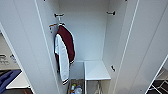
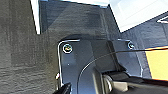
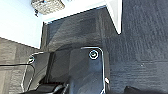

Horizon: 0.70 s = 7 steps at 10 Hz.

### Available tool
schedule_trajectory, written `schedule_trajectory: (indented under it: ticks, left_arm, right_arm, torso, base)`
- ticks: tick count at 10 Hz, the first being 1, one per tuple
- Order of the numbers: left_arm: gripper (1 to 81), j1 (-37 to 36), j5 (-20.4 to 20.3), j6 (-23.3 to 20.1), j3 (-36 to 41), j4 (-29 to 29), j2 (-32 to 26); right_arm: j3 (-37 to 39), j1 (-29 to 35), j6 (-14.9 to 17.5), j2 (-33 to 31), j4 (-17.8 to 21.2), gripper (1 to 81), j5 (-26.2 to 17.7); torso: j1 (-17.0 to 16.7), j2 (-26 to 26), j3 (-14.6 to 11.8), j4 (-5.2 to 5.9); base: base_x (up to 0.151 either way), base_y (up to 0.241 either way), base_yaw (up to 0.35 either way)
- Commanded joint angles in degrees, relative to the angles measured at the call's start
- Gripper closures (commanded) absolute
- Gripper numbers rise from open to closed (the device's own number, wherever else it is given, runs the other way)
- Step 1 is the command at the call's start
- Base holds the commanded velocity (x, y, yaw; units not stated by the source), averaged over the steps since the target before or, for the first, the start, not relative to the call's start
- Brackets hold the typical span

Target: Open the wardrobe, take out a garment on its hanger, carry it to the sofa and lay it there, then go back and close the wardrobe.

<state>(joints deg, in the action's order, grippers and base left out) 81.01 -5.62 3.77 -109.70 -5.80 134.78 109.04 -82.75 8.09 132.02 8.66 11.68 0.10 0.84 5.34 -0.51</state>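
The wardrobe stands right in front of me in the head view with both white doors swung wide, the left door and the right door framing a white inside. Black hooks sit high on its side walls. From the left hook hangs a maroon jacket with white sleeves on an orange-brown hanger. Each wrist view looks down past my own dark plate at the floor.
A white shelf box fills the wardrobe's lower right, with small bottles in a basket beside it. Something blue lies at the far left. Dark grey carpet and white panels lie beneath the arms.
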Motion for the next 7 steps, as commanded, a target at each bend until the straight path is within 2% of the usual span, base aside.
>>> schedule_trajectory:
  ticks: [1,3,6,7]
  left_arm:
    - [1.0,-5.4,-7.3,4.8,10.7,0.2,-16.9]
    - [1.0,-8.2,-8.2,8.0,11.0,0.0,-22.4]
    - [1.0,-12.9,-8.8,10.3,10.6,0.0,-28.3]
    - [1.0,-14.8,-11.3,12.8,9.3,0.0,-30.3]
  right_arm:
    - [-5.3,8.9,-0.2,-11.0,3.0,1.0,0.4]
    - [-7.2,12.1,-0.7,-15.6,3.4,1.0,3.1]
    - [-6.7,19.0,-4.5,-20.7,3.5,1.0,4.8]
    - [-6.0,21.5,-5.9,-22.4,3.6,1.0,4.7]
  torso:
    - [0.0,0.0,0.0,0.0]
    - [0.0,0.0,0.0,0.0]
    - [0.0,0.0,0.0,0.0]
    - [0.0,0.0,0.0,0.0]
  base:
    - [0.0,0.0,0.0]
    - [0.0,0.0,0.0]
    - [0.0,0.0,0.0]
    - [0.0,0.0,0.0]
